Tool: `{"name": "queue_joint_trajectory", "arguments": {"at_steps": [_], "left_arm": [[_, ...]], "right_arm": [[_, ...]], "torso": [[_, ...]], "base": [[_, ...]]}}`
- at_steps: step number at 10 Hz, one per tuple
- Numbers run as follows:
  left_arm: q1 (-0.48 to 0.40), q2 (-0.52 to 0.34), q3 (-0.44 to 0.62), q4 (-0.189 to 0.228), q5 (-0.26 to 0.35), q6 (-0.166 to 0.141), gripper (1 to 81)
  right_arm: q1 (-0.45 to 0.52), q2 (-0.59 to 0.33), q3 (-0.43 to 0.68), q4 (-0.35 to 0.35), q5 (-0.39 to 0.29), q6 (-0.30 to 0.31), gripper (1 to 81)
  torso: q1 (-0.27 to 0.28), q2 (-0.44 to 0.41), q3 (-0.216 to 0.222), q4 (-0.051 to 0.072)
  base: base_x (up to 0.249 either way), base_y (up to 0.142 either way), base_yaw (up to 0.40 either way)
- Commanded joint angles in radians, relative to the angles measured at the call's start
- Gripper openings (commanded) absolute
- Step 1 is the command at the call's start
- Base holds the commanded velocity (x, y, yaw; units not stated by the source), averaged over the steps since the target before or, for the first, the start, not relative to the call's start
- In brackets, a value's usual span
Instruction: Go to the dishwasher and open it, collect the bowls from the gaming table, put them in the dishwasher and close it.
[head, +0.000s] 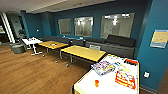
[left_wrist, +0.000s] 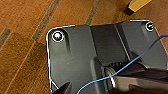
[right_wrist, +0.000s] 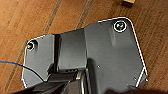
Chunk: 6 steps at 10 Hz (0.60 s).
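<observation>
Neither pincer's state can be told; both wrists hang over wooden floor (left_wrist: 22, 50) in a blue-walled lounge with yellow tables (head: 83, 53).

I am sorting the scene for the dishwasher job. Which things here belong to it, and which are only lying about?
For the job: the gaming table (the near white table with board-game boxes); no dishwasher or bowl can be made out.

Lying about:
- yellow tables
- white table
- dark sofas
- board-game boxes and an orange cup
</observation>
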Motion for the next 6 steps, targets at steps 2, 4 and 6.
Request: {"name": "queue_joint_trajectory", "arguments": {"at_steps": [2, 4, 6], "left_arm": [[-0.058, -0.001, -0.003, -0.005, 0.047, 0.003, 81.1], [-0.058, -0.001, -0.003, -0.005, 0.047, 0.003, 81.1], [-0.058, -0.002, -0.003, -0.005, 0.047, 0.001, 81.1]], "right_arm": [[0.05, 0.002, -0.006, 0.002, -0.046, -0.004, 81.1], [0.05, 0.002, -0.004, 0.002, -0.047, -0.004, 81.1], [0.05, 0.003, -0.001, 0.002, -0.047, -0.004, 81.1]], "torso": [[0.0, 0.0, 0.0, 0.0], [0.0, 0.0, 0.0, 0.0], [0.0, 0.0, 0.0, 0.0]], "base": [[0.129, 0.113, 0.0], [0.118, 0.115, 0.0], [0.113, 0.12, 0.0]]}}
